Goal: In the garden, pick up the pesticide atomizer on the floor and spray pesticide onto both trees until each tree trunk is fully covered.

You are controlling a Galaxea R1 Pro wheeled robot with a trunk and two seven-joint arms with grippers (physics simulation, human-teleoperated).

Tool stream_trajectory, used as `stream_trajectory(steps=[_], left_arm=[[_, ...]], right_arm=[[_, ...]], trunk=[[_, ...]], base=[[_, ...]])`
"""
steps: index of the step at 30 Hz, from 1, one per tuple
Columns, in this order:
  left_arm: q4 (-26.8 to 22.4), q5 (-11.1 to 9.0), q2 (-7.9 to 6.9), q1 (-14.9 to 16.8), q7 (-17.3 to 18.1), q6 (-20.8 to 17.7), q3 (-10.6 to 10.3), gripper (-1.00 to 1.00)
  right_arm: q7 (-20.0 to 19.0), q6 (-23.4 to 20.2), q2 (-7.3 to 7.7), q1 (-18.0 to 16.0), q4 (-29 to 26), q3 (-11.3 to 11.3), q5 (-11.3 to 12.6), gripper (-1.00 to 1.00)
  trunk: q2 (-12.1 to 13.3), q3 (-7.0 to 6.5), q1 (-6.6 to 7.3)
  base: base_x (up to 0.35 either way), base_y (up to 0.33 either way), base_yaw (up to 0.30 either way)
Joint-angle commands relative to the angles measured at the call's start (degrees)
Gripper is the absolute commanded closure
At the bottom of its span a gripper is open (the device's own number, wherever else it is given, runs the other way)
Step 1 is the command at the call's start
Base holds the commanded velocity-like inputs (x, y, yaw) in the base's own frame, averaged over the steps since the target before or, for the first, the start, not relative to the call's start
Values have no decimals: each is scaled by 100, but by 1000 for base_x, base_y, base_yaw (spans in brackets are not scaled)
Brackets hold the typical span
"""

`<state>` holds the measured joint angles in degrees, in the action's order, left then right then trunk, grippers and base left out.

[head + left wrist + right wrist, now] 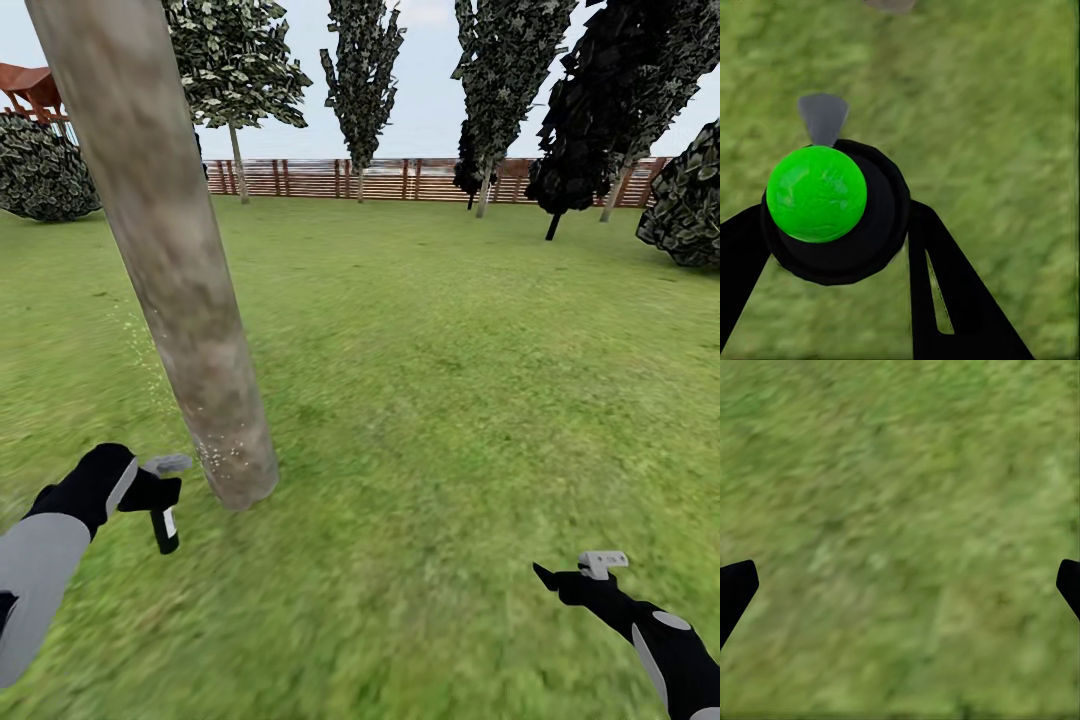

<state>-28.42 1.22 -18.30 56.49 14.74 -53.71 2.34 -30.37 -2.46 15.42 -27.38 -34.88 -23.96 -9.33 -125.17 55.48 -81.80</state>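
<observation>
A leaning grey-brown tree trunk [170,260] rises from the lawn at the left, its lower part dotted with tiny white specks. My left gripper [152,492] is shut on the pesticide atomizer [164,525], a black bottle with a grey trigger head pointing at the trunk's base, a short gap away. In the left wrist view the atomizer [832,210] shows its black round end with a green spot, held between the black fingers [945,292]. My right gripper [548,578] hangs open over the grass at the lower right, its fingertips [735,589] spread wide apart.
A brown slatted fence [400,180] closes the far side of the lawn. Several dark-leaved trees [362,70] stand before it, with bushes at the left [40,170] and right [690,200]. Open grass [450,380] lies to the right of the trunk.
</observation>
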Motion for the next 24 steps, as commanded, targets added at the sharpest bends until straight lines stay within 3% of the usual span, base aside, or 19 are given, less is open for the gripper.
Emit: stream_trajectory(steps=[1, 5, 7, 10, 13, 14, 22, 24], left_arm=[[-16, 45, -11, -19, 96, -22, 27, 100], [-47, 72, -49, 40, 224, -36, 41, 100], [-325, 67, -210, 171, 275, -90, 42, 100], [-388, 68, -235, 206, 296, -102, 41, 100], [-668, 70, -417, 506, 989, -261, -635, 100], [-674, 75, -427, 509, 1120, -246, -701, 100], [-630, 68, -452, 593, 1274, -270, -748, 100], [-670, 73, -461, 841, 1289, -342, -730, 100]], right_arm=[[-48, -26, -8, -4, -10, -39, -52, -100], [-48, -34, -7, -4, -10, -39, -52, -100], [-48, -35, -10, -4, -9, -39, -52, -100], [-48, -35, -11, -4, -7, -39, -52, -100], [-48, -35, -13, -4, -2, -31, -52, -100], [-48, -35, -13, -4, -2, -30, -52, -100], [-48, -35, -13, -4, -4, -38, -52, -100], [-48, -36, -13, -4, -2, -39, -52, -100]], trunk=[[-2, 5, 1], [-2, 5, 1], [-2, 5, 1], [-2, 5, 1], [-2, 5, 1], [-2, 5, 1], [-2, 5, 1], [-2, 5, 1]], base=[[0, 0, 0], [0, 0, 0], [0, 0, 0], [0, 0, 0], [-68, 0, 0], [-248, 0, 0], [-51, 0, 0], [0, 0, 0]])
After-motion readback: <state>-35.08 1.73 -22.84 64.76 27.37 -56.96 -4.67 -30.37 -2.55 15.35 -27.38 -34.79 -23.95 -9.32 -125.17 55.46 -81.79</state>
